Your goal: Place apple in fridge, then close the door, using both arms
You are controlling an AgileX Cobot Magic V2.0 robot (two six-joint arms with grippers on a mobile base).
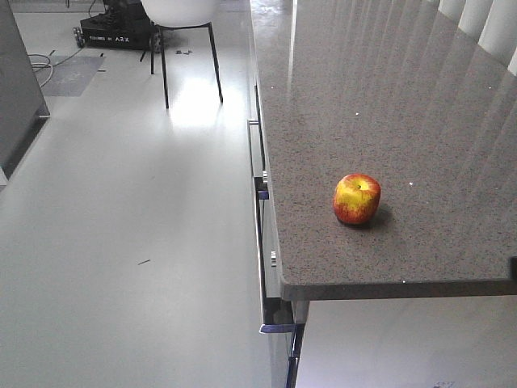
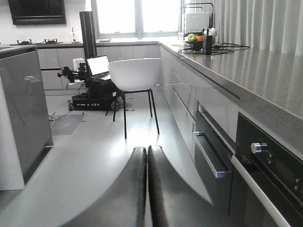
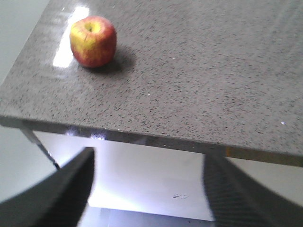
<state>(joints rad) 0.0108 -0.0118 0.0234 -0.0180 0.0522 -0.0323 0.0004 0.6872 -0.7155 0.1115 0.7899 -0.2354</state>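
Note:
The apple (image 1: 357, 199), red with yellow patches, sits upright on the grey stone counter (image 1: 388, 97) near its front left corner. It also shows in the right wrist view (image 3: 93, 41), at the upper left. My right gripper (image 3: 149, 161) is open and empty, held above and in front of the counter's edge, short of the apple. My left gripper (image 2: 147, 149) is shut and empty, held a little above counter height and pointing down the aisle. A dark grey cabinet side (image 2: 23, 113) at the left may be the fridge. No open door or white lining shows.
Drawer handles (image 1: 262, 242) stick out along the counter front, with an oven (image 2: 270, 170) on the right. A white chair (image 2: 135, 75) and a black wheeled base with a laptop (image 2: 92, 90) stand down the aisle. A fruit bowl (image 2: 195, 39) sits far back on the counter.

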